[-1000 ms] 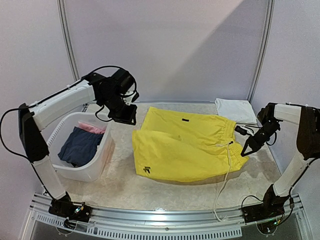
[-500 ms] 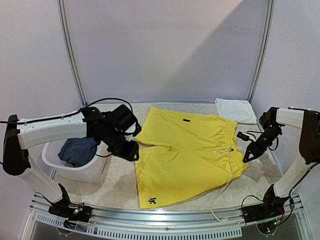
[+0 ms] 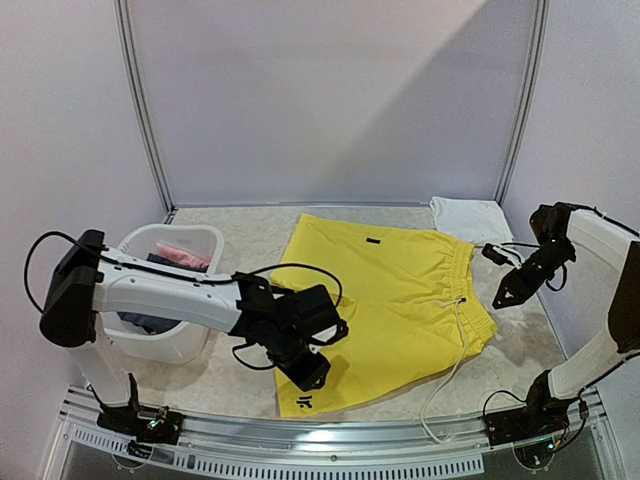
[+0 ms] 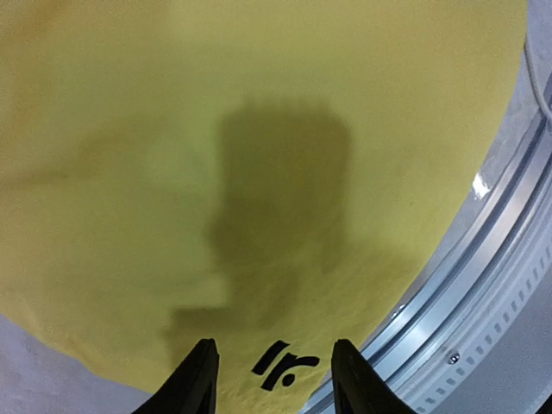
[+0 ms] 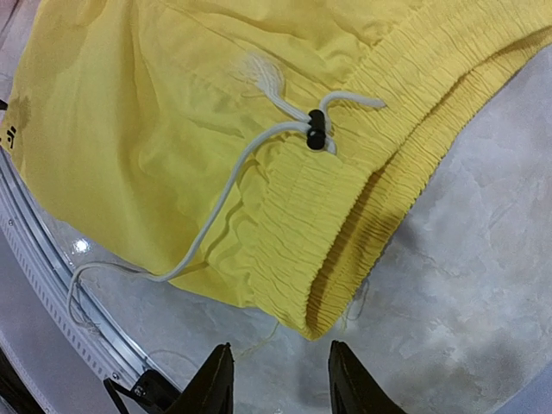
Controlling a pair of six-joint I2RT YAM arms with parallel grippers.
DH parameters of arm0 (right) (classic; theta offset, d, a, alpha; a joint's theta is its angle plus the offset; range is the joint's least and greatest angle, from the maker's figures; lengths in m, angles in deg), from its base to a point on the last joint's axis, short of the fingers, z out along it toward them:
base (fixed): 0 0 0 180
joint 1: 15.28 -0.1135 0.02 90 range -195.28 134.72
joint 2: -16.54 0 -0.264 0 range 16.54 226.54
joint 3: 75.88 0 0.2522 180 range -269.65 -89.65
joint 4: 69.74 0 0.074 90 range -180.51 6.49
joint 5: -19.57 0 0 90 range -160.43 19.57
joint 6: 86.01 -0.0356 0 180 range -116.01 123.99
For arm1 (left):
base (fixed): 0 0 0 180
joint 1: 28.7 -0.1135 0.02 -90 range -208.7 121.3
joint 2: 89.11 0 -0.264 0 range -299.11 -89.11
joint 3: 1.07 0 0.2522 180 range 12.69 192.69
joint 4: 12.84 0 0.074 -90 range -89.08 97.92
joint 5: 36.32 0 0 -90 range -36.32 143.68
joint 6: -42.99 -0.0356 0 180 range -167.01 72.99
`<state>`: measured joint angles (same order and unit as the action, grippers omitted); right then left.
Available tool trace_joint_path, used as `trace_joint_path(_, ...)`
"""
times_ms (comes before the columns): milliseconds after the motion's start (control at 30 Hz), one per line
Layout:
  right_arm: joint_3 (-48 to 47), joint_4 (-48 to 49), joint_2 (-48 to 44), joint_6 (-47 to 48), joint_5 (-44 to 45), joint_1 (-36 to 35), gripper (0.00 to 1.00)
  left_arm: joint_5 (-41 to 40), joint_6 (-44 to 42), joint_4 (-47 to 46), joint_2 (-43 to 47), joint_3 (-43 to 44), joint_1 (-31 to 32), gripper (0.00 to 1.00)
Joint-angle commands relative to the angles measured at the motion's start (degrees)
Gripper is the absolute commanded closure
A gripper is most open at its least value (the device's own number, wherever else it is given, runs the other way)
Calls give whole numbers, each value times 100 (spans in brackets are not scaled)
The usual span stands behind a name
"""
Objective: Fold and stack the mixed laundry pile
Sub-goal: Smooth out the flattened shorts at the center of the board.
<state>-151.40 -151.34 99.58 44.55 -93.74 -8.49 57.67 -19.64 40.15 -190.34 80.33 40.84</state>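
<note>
The shorts (image 3: 385, 290) lie spread flat mid-frame on the bench (image 3: 250, 235), so folding looks about to begin. The left fingers (image 4: 197, 379) hover half-open and empty over the lower hem. The right fingers (image 5: 216, 379) stand apart, empty, beside the waistband. The next move calls for pinching both ends and folding one leg over.

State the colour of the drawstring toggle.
The toggle is black, clearest in the right wrist view.

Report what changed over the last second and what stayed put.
The yellow shorts went from billowing at the near leg to spread flat, one leg now at the near edge. The left claw swung from the far side to above that leg's hem and opened. The right claw opened off the waistband. The basket and the folded white cloth stayed put.
</note>
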Motion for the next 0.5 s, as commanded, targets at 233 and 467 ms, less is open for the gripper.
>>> trace_joint_path(233, 562, 1132, 759, 330, -125, -227, 67, 218, -22, -302, -636, -217, 323, 57)
trace_joint_path(467, 1217, 1001, 854, 621, 635, -222, 92, 305, 77, -117, -329, -511, 430, 73)
